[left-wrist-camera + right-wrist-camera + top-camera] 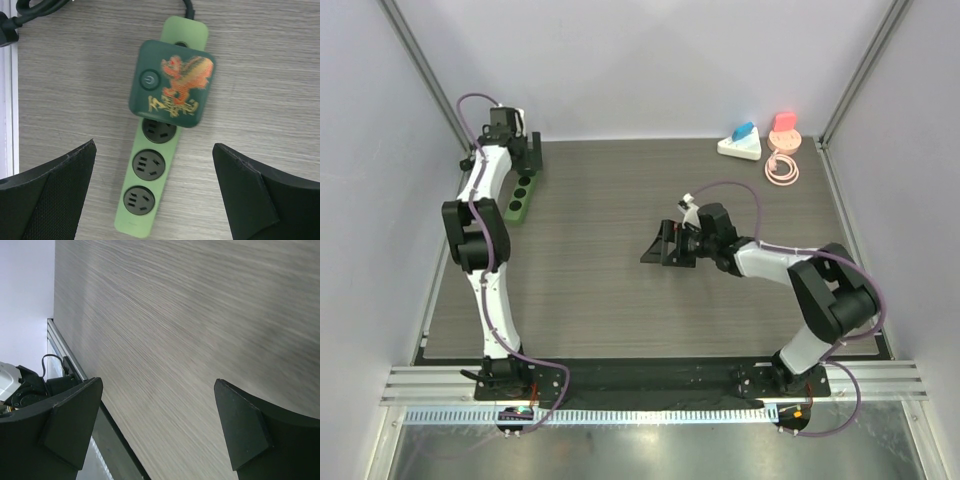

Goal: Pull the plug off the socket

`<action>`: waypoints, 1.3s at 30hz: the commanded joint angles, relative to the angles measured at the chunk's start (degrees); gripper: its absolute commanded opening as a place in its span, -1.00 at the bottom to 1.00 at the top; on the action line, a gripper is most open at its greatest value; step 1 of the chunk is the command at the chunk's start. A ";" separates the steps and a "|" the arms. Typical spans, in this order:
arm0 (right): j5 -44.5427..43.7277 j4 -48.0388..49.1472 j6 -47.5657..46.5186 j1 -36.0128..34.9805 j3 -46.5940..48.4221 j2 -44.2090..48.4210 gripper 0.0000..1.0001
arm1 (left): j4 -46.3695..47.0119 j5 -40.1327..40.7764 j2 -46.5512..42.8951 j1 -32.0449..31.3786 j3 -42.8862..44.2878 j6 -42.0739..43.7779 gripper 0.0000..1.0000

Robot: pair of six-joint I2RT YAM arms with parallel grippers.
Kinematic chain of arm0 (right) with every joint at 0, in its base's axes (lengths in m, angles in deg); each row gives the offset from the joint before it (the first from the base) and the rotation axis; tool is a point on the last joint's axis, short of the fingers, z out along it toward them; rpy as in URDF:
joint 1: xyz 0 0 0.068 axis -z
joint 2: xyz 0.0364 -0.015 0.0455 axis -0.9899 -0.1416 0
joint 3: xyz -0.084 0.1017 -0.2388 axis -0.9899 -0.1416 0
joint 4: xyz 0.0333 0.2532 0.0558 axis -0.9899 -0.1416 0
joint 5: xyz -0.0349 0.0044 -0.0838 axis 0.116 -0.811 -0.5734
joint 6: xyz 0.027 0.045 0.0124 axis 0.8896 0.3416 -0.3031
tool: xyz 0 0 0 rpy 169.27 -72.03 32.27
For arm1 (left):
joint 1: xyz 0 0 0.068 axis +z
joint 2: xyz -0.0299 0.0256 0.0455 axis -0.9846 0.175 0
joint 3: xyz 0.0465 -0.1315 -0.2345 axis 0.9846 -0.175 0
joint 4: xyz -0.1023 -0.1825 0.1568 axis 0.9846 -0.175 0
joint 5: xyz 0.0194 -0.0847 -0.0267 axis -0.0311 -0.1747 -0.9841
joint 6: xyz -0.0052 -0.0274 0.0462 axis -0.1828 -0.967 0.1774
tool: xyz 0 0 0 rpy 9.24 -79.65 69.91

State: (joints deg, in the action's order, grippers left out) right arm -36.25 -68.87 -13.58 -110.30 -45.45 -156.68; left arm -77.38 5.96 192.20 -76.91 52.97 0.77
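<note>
Left gripper (154,144): jaws spread wide, nothing between them. In its wrist view it looks straight down on the power strip (150,200), which runs lengthwise through the gap between the fingers. Right gripper (158,381): also spread wide and empty, over bare tabletop near mid-table, well apart from the strip.

Room: pale walls (650,60) on three sides, with metal frame posts (420,60) running up in the far corners.

Surface: grey wood-grain table (600,290), with an aluminium rail (650,385) along the near edge where both arm bases are bolted.

Power strip: light green, lying flat at the far left of the table, just beside the left edge. A black cable (187,7) leaves its far end.

Plug (171,84): dark green block with rounded corners, an orange-and-gold dragon print and a round power button. It is seated on the strip's far end. Three sockets (149,165) are exposed on the near side of it.

Far right corner: white socket block (740,146) with a blue plug (744,131), a pink block (784,130) and a coiled pink cable (781,168) just beside them.
</note>
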 commanded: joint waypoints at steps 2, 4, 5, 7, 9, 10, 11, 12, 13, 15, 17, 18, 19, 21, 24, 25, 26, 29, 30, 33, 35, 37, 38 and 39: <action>-1.27 6.20 1.65 -3.19 6.67 -4.84 0.99 | 2.62 -4.89 2.10 1.82 4.82 -0.48 0.99; -2.05 7.79 2.96 -4.51 9.21 -6.95 0.99 | 1.39 -5.51 3.94 2.00 6.49 -0.92 1.00; -2.50 8.31 3.49 -4.86 10.10 -8.61 0.99 | 1.04 -5.51 4.21 2.00 7.20 -1.18 0.99; -2.76 10.16 4.98 -6.09 12.72 -10.73 0.99 | 1.56 -6.30 4.56 2.18 7.82 -2.41 1.00; -2.85 11.74 6.13 -6.88 15.88 -14.24 0.99 | 2.52 -9.28 4.91 2.09 7.82 -3.11 0.99; -2.76 12.27 7.44 -7.67 16.86 -15.47 0.99 | 2.70 -9.29 5.09 2.09 7.91 -3.38 0.99; -2.68 12.88 8.06 -7.85 17.92 -17.83 0.99 | 2.79 -9.29 5.61 2.18 8.26 -3.73 1.00; -2.41 13.32 8.76 -8.20 19.06 -18.90 0.99 | 2.79 -9.81 5.88 2.09 8.26 -3.99 1.00; -2.24 13.68 9.29 -8.55 21.16 -20.04 0.99 | 2.96 -10.60 6.14 2.01 8.78 -4.52 0.99; -2.41 14.55 10.35 -9.17 23.10 -22.76 0.99 | 3.40 -11.49 6.94 2.00 9.14 -4.96 0.99; -3.20 14.91 10.96 -9.61 26.27 -24.26 0.99 | 4.54 -12.89 7.37 2.00 9.31 -5.22 0.97; -3.73 14.91 11.32 -9.70 27.41 -26.01 0.99 | 4.63 -13.51 7.72 1.92 9.49 -5.40 0.95; -4.08 14.91 11.67 -9.87 29.77 -26.81 0.99 | 4.72 -14.12 7.99 1.92 9.75 -5.40 0.90; -4.52 15.17 12.28 -9.87 32.24 -28.57 0.99 | 4.72 -13.95 8.60 1.48 10.28 -5.31 0.87; -6.01 16.48 13.42 -10.40 37.94 -32.08 0.99 | 4.90 -13.78 9.22 0.86 10.19 -4.87 0.76; -6.71 17.10 14.04 -10.57 39.10 -34.18 0.99 | 4.90 -13.51 9.40 0.43 10.28 -4.61 0.74; -7.07 18.06 14.74 -10.75 40.33 -35.16 0.99 | 4.90 -12.99 9.57 0.16 10.46 -4.09 0.71; -7.77 17.90 16.41 -11.54 47.18 -40.78 0.97 | 5.08 -12.46 9.92 -0.54 10.46 -3.73 0.54; -7.86 17.81 16.59 -11.80 51.37 -42.19 0.94 | 5.16 -12.02 10.01 -0.81 10.55 -3.38 0.41; -8.74 16.76 16.33 -12.77 60.94 -48.16 0.92 | 5.16 -11.32 10.63 -1.51 10.46 -2.85 0.20; -9.96 13.53 15.46 -13.74 67.12 -53.24 0.90 | 5.08 -11.05 11.07 -1.60 10.55 -2.41 0.09; -10.41 11.40 15.10 -14.35 76.78 -57.13 0.89 | 4.81 -10.79 11.16 -1.69 10.46 -2.15 -0.03; -10.76 9.91 15.10 -15.14 82.91 -60.80 0.88 | 4.81 -10.70 11.16 -1.60 10.37 -2.06 -0.06; -11.02 9.29 15.01 -15.49 85.84 -62.49 0.86 | 4.72 -10.52 11.16 -1.60 10.20 -1.97 -0.07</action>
State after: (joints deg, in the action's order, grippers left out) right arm -45.24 -58.14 2.17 -124.01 30.00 -215.96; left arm -74.01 -2.02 201.66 -77.07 61.52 -1.98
